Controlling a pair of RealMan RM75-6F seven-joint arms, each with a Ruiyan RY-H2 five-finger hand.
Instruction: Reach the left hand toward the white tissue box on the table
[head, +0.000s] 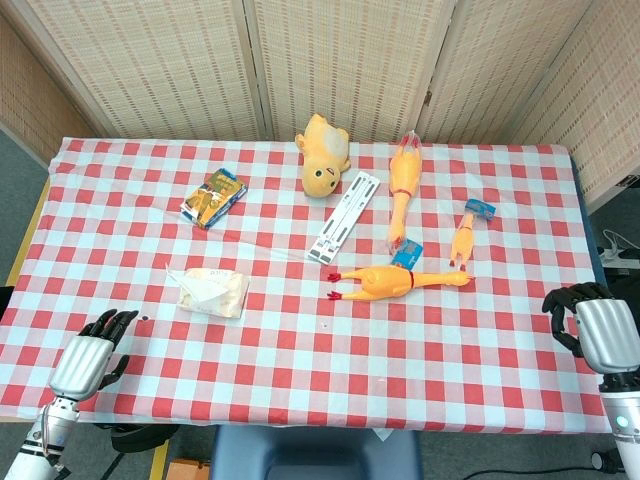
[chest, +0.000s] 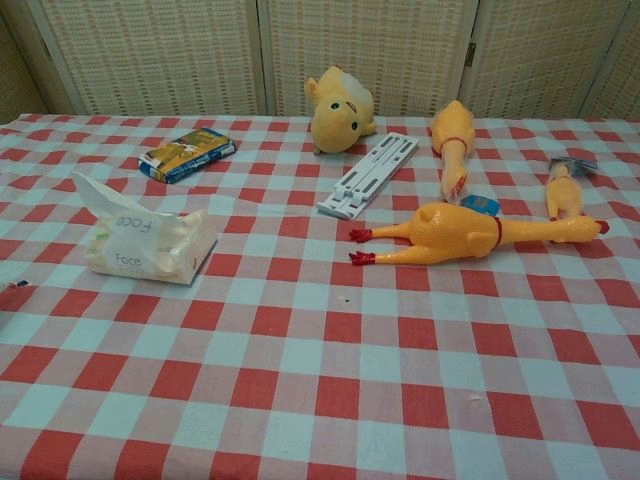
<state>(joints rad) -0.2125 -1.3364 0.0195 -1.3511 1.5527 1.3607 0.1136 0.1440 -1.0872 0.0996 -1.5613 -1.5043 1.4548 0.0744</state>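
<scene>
Checked tablecloth (head: 300, 340) is filling the head view: your left hand (head: 88, 358) is waiting released at 7 o'clock, the tissue box (head: 212, 291) lying toward its 1 o'clock; reach is starting. Chest view is showing the box at 9 o'clock, no hand.

The white tissue box (chest: 150, 243) lies near the table's (chest: 330, 390) left edge, a tissue sticking up from it. A blue carton (chest: 187, 155) sits behind it toward the far edge. Right of centre lies a large rubber chicken (chest: 470, 232), behind it a white rack (chest: 368, 175) and a yellow plush toy (chest: 340, 97).
</scene>
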